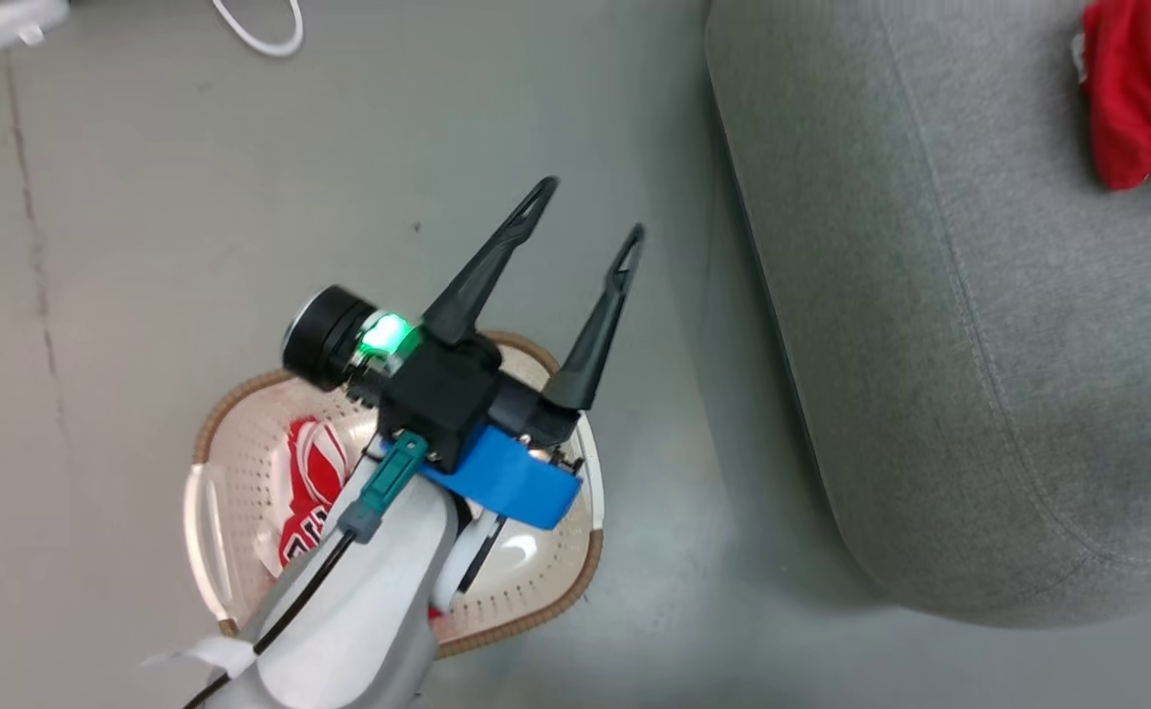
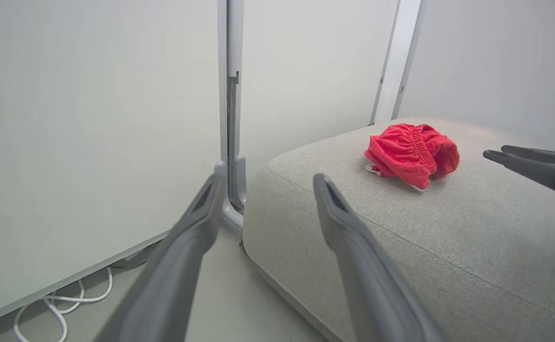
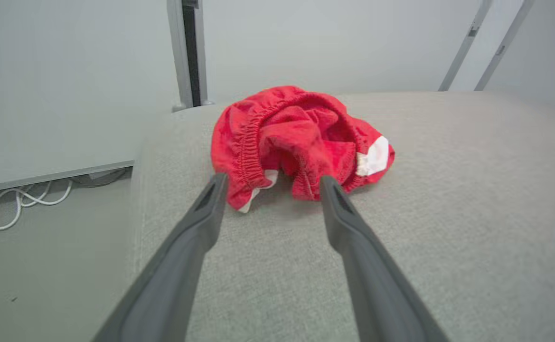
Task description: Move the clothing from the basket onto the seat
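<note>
One left: red lettered fabric jersey [image 1: 311, 473], likely soft, light; I'd pinch a bunched fold.
Left gripper [image 1: 590, 207], right gripper [image 3: 272, 179]: both spread, empty.

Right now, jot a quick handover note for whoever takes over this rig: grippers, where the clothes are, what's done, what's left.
Left gripper: open, empty, over the basket.
Right gripper: open, empty, fingertips just short of the red shorts.
Red shorts: crumpled on the seat, not held.
Red jersey: in the basket.
Done: shorts on the seat.
Left: jersey from the basket to the seat.
</note>
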You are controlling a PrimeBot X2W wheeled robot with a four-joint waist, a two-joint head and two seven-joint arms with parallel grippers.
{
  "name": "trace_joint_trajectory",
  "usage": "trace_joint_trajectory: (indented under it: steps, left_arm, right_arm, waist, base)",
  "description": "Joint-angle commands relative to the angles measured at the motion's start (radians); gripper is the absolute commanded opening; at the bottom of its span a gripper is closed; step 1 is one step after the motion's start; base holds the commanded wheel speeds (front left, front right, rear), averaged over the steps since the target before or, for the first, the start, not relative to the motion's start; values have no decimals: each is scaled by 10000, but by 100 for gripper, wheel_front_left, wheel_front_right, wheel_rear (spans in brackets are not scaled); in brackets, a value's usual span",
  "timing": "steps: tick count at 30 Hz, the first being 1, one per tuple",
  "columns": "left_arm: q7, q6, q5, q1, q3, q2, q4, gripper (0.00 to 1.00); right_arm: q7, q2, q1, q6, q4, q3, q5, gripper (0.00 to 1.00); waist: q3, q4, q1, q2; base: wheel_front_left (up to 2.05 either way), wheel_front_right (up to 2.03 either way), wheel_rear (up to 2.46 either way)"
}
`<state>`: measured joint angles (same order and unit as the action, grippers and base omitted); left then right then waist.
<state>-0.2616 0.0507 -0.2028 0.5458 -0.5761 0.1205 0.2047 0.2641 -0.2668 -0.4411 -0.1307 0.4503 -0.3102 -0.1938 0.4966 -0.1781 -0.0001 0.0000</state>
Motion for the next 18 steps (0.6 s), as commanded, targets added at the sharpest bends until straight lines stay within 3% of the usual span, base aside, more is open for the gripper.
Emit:
trace_joint_trajectory:
  steps: [1, 7, 18]
  left_arm:
    - [-48, -50, -37, -275, 185, 8, -47, 100]
    - [-49, -112, -21, -1204, 1145, -115, -123, 100]
    - [-48, 1, 274, -2537, 2627, -427, -134, 100]
  right_arm:
    - [7, 69, 330, -1, -257, 136, 55, 100]
    - [8, 657, 1147, -3, -1535, 1025, -153, 100]
    - [7, 1064, 2104, -3, -2747, 2469, -26, 100]
  waist:
    - [-711, 223, 1, 0]
    - [-1659, 621, 1, 0]
    - [-2961, 1327, 1, 0]
  base:
    - [0, 0, 0]
    - [0, 0, 0]
    - [0, 0, 0]
